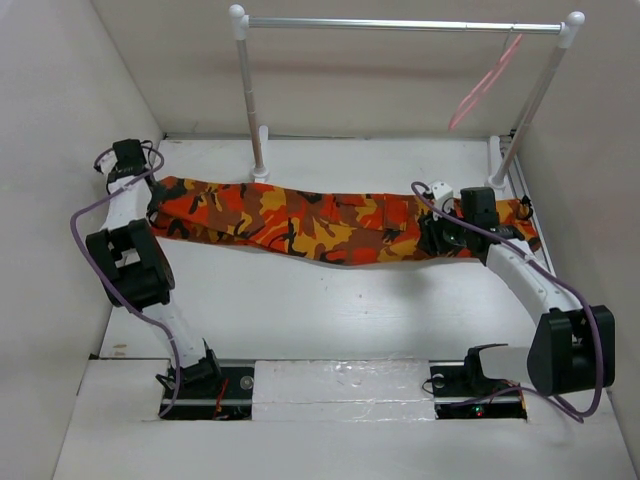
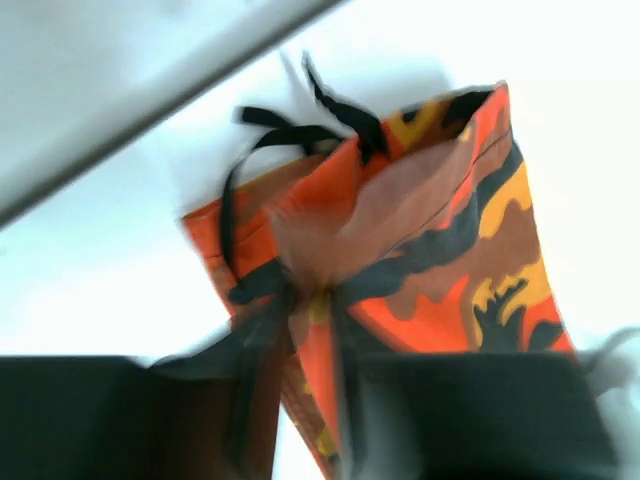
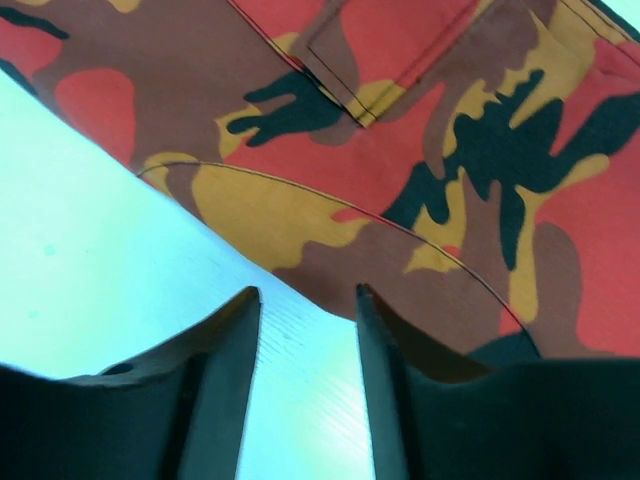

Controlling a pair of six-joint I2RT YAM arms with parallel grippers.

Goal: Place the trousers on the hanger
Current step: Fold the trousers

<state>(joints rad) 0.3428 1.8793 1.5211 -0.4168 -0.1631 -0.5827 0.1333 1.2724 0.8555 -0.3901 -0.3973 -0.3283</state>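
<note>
The trousers [image 1: 310, 222], in orange, red, yellow and black camouflage, lie stretched across the table from left to right. My left gripper [image 1: 158, 200] is shut on their left end. In the left wrist view the bunched cloth [image 2: 420, 250] and a black drawstring [image 2: 262, 140] run into the closed fingers [image 2: 310, 330]. My right gripper [image 1: 432, 240] sits at the trousers' near edge toward the right end. In the right wrist view it [image 3: 305, 295] is open and empty over bare table, its right finger above the cloth's edge [image 3: 380, 180]. The pale pink hanger [image 1: 485, 80] hangs from the rail at the far right.
The rack stands at the back of the table, with white posts [image 1: 250, 100] and a silver rail [image 1: 400, 25]. White walls close in the left [image 1: 60, 150] and right sides. The arm bases [image 1: 200, 385] sit at the near edge.
</note>
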